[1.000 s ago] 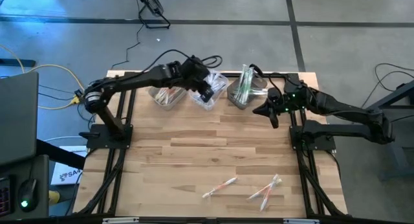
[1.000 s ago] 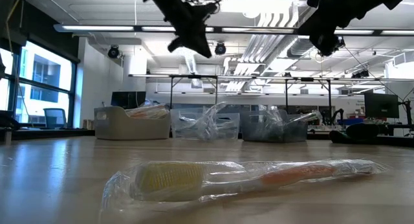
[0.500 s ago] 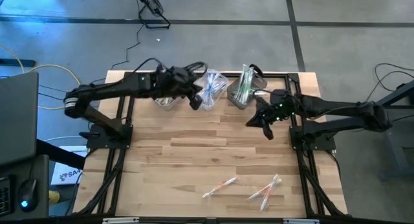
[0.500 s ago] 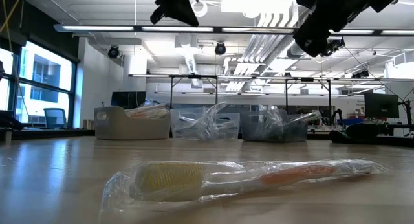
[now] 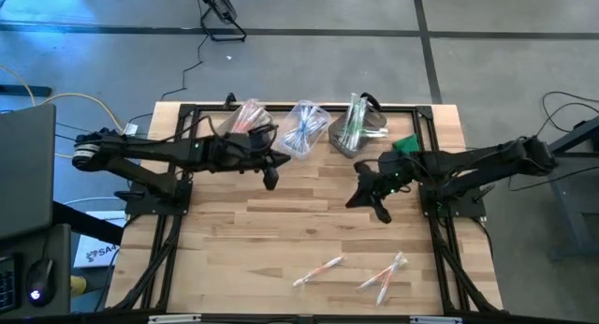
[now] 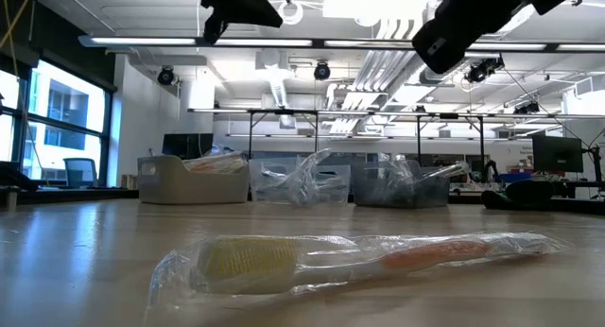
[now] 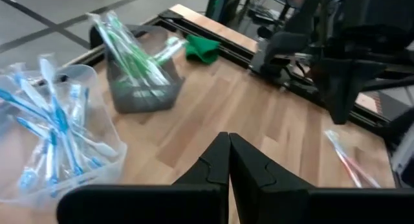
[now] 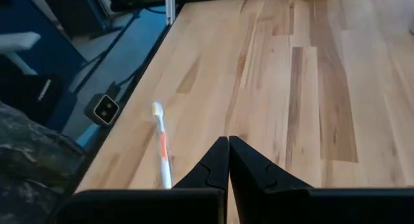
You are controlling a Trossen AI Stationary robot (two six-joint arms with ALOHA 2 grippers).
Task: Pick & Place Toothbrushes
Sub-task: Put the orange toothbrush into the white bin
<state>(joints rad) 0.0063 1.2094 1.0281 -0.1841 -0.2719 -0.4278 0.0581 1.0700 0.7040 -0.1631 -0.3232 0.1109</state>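
On the wooden table (image 5: 281,221), the left gripper (image 5: 270,179) hangs over the boards just in front of the row of three bins at the far edge, its fingers (image 7: 217,162) pressed together on nothing. The right gripper (image 5: 360,195) hangs over the middle-right of the table, nearer the front than the left one, its fingers (image 8: 217,160) likewise closed and empty. Loose toothbrushes (image 5: 318,270) in clear wrappers lie near the front edge: one orange-handled brush near the centre and a small cluster (image 5: 386,272) to its right, whose pieces overlap too much from above to count. From table height one wrapped orange brush (image 6: 359,261) fills the foreground, and the crinkled film blurs its bristles. The left bin (image 5: 245,118) holds orange-handled brushes, though the left arm crosses in front of it and hides its near wall. The middle clear bin (image 5: 304,129) holds blue brushes, and the right grey bin (image 5: 354,129) holds green ones standing out past the rim. A small green object (image 5: 406,143) lies by the right bin, partly covered by the right arm in the overhead view; the left wrist view shows it more fully as a crumpled green shape (image 7: 204,47). In the low view both grippers are cut off at the top edge.
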